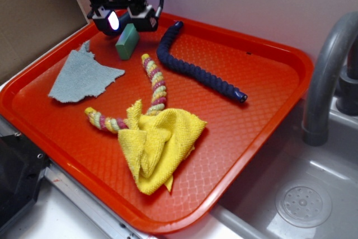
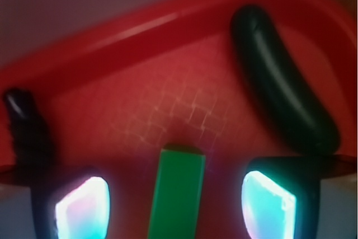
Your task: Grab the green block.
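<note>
While gripper (image 1: 126,22) straddles green block (image 2: 177,191), gaps flank both sides.

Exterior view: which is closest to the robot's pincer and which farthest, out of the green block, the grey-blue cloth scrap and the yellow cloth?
1. Green block: right under the pincer, at the tray's back.
2. Grey-blue cloth scrap: lying flat, nearer the tray's left rim.
3. Yellow cloth: crumpled near the tray's front edge.

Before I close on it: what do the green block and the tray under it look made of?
The green block looks like matte foam or soft rubber: flat colour, no glare, crisp edges; which one I can't tell. The red tray looks like hard moulded plastic, with a glossy rim and a waffle-textured floor.
</note>
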`<state>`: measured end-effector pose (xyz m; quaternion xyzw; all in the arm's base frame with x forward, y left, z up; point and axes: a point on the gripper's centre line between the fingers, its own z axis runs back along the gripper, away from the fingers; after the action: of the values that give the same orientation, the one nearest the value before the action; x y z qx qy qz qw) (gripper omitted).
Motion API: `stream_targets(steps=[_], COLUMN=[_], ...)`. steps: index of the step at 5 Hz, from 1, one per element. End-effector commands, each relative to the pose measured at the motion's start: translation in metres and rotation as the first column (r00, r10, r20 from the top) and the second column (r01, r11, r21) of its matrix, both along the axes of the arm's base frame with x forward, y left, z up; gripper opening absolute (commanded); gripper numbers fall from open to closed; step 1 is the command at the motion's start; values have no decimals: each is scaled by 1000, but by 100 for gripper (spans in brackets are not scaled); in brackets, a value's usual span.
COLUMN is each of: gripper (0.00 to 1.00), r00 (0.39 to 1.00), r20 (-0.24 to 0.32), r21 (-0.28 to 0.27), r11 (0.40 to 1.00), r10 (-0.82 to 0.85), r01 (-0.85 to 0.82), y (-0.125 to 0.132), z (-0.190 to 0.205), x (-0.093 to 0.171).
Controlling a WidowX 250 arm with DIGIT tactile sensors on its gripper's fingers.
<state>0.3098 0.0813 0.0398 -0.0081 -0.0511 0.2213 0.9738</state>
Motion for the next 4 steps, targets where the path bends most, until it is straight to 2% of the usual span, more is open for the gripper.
stream_targets(steps=[1, 2, 4], gripper=[77, 0, 0], r00=[999, 1000, 998], r20=[12, 12, -6], r21=[26, 29, 76], r11=[999, 999, 995], r10=[-36, -24, -66], r01=[35, 24, 66], y=[-4, -7, -10], z=[6, 4, 11], x=[-2, -5, -9])
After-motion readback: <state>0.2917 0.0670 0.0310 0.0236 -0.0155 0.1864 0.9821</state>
